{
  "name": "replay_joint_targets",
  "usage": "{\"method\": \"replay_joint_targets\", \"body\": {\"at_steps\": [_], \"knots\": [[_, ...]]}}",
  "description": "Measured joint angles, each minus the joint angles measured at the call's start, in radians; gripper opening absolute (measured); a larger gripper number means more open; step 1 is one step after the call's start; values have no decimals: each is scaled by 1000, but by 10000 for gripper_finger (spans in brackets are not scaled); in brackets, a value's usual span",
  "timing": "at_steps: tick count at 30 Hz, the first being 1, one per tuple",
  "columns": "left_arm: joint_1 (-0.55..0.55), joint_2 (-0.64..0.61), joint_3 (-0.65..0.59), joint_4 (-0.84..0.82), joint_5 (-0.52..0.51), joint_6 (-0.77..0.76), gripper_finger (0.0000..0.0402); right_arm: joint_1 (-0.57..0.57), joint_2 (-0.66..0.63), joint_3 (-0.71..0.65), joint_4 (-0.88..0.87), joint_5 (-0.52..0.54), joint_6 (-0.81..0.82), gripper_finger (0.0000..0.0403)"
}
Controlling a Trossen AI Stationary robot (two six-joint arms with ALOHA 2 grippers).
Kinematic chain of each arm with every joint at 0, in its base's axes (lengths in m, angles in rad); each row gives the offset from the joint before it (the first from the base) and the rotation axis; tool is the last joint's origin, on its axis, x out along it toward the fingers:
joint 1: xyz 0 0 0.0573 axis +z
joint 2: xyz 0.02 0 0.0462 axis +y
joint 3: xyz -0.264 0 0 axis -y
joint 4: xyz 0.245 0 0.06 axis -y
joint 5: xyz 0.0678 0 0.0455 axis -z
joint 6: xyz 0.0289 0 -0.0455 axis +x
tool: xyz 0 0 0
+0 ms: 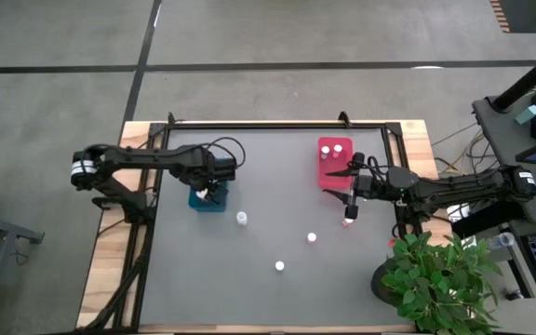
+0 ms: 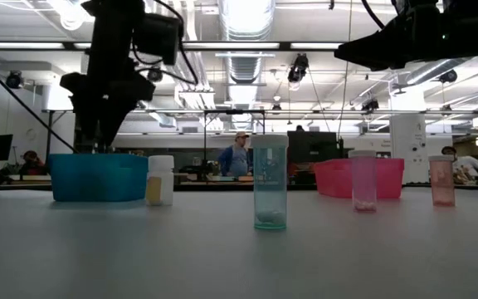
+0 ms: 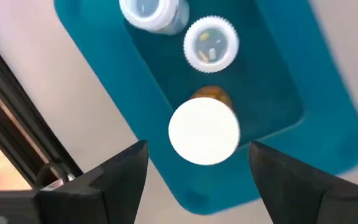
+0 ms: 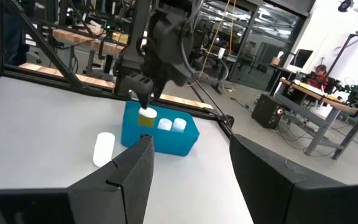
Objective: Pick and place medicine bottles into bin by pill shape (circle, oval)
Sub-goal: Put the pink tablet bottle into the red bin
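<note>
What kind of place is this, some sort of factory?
More likely a robotics lab or workshop than a factory. The low view shows a big open hall with exposed ceiling ducts, workbenches holding monitors, and a person beyond the test table.

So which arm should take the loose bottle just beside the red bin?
Right. The right gripper is open and empty by the red bin, close to that bottle. The left gripper is across the table over the blue bin, fingers spread either side of an orange bottle.
</note>
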Motion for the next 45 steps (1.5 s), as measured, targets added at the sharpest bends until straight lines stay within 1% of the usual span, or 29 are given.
{"method": "replay_joint_targets", "body": {"at_steps": [2, 6, 10, 13, 18, 22, 27, 29, 32, 34, 38, 42, 45], "knots": [[-1, -17, 24, -6, 0, 22, 258, 0, 0, 0, 0, 5, 14, 201], [-5, -57, 70, 19, -1, 100, 258, 0, 0, 0, 0, 52, 45, 201], [-20, -101, 99, 130, -11, 214, 258, 0, 1, 3, 0, 53, 64, 201], [-41, -143, 83, 309, -28, 350, 258, 0, 1, 4, 0, 53, 98, 201], [-88, -187, 12, 683, -37, 631, 258, 0, 1, 4, -11, 53, 186, 201], [-121, -199, -77, 999, -30, 852, 258, 0, 1, 12, -95, 53, 264, 201], [-127, -200, -197, 1345, -3, 1005, 258, 0, 31, 53, -177, 53, 347, 201], [-124, -201, -244, 1478, -3, 1055, 258, 1, 65, 74, -180, 53, 366, 201], [-111, -201, -296, 1628, 1, 1115, 258, 1, 128, 111, -182, 53, 373, 201], [-104, -201, -316, 1680, 0, 1137, 258, 1, 173, 140, -182, 52, 375, 201], [-102, -201, -321, 1677, -1, 1152, 258, 1, 262, 211, -233, 50, 401, 201], [-101, -201, -322, 1645, 0, 1153, 258, 1, 339, 307, -383, 47, 448, 201], [-102, -201, -322, 1632, -1, 1188, 258, 1, 389, 386, -526, 17, 494, 201]]}}
